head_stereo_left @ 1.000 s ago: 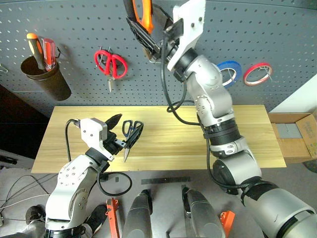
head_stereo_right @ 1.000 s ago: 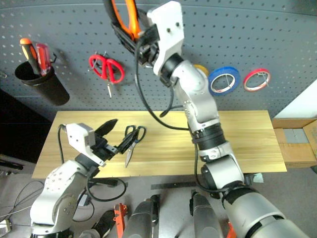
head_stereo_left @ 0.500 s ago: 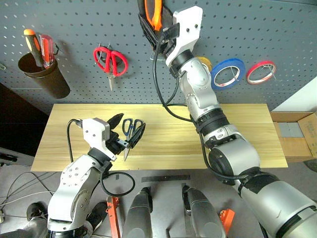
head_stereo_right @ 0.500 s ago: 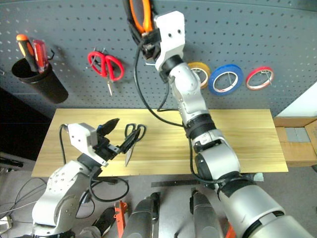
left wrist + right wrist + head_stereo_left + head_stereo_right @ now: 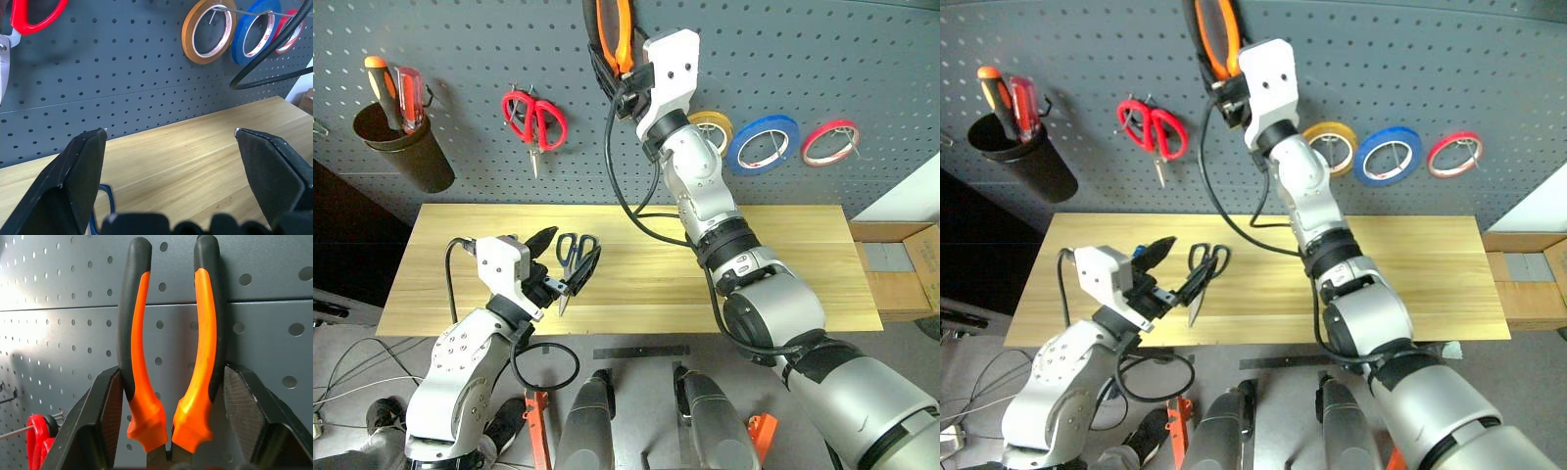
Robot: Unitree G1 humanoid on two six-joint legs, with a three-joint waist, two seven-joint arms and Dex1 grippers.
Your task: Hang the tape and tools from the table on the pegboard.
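My right gripper (image 5: 612, 61) is raised to the top of the pegboard (image 5: 862, 59) and is shut on the orange-and-black pliers (image 5: 139, 333), handles pointing up against the holes. The blue tape (image 5: 762, 144) hangs on a hook to the right of that arm. On the table (image 5: 783, 264) lie the dark blue scissors (image 5: 574, 257), blades pointing toward the front edge. My left gripper (image 5: 570, 247) hovers open just beside and over them, holding nothing; in the left wrist view its fingers (image 5: 83, 166) stand wide apart above the wood.
Red scissors (image 5: 533, 117) hang left of the pliers. A yellow roll (image 5: 710, 127) and a red roll (image 5: 827, 142) flank the blue tape. A brown cup (image 5: 406, 157) with orange and red screwdrivers hangs far left. A cardboard box (image 5: 901, 269) sits past the table's right end.
My right arm has stretched out and pushed the pliers closer to the pegboard, with the wrist turning. The left gripper and the scissors have stayed put.
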